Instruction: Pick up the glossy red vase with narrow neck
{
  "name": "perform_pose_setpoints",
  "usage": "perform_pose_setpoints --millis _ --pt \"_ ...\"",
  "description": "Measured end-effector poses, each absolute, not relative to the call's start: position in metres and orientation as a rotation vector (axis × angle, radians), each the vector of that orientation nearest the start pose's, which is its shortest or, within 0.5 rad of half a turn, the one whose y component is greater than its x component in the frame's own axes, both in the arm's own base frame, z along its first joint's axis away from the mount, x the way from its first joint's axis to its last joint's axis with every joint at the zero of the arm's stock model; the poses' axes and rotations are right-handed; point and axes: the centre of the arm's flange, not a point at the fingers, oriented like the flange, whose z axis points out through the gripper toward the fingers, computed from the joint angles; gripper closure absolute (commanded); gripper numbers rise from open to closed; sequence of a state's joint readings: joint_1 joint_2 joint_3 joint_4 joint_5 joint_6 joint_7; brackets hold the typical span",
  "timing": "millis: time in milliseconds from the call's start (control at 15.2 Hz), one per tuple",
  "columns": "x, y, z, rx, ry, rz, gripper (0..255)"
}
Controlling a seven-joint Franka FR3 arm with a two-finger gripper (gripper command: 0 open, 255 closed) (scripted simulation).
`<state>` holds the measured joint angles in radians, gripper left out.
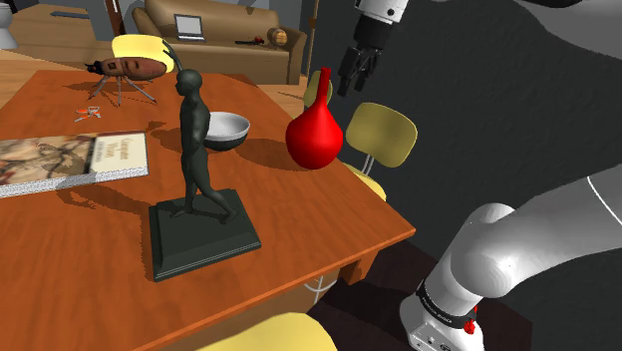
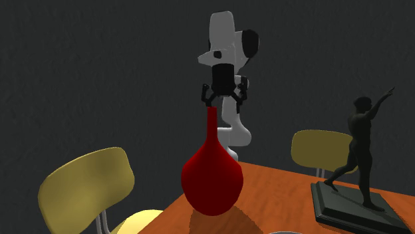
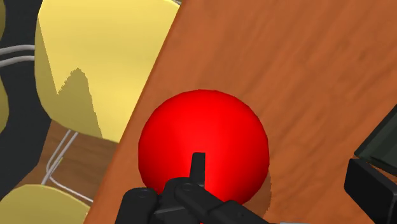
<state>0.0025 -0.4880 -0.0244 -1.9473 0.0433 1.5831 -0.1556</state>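
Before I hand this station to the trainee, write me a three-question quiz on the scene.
1. True or false: the red vase stands upright on the table.
2. Multiple choice: in the shoulder view, what sits between the dark statue and the vase? A. a grey bowl B. a teapot C. a candle
3. Fill in: the gripper, fingers apart, hangs beside the vase's narrow ____.

Key: 1 true; 2 A; 3 neck.
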Motion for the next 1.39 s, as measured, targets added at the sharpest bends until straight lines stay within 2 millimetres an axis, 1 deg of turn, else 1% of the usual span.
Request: perform_pose_setpoints --millis 132,198,264,528,594,792,1122,1188,1386 --pt "0.42 -0.015 0.689 -3.09 -0.243 -0.178 0" --pt "0.434 -0.013 0.695 -3.093 -0.259 -0.167 0" --pt "0.446 -0.019 0.701 -3.096 -0.274 -0.157 0" --pt "0.5 -0.026 0.723 -3.107 -0.336 -0.115 0" --pt "0.507 -0.026 0.724 -3.108 -0.344 -0.108 0" --pt "0.513 -0.026 0.715 -3.109 -0.352 -0.103 0" --pt "0.514 -0.026 0.688 -3.109 -0.353 -0.102 0" --pt "0.514 -0.026 0.687 -3.109 -0.353 -0.102 255" --pt "0.515 -0.026 0.686 -3.109 -0.354 -0.103 255"
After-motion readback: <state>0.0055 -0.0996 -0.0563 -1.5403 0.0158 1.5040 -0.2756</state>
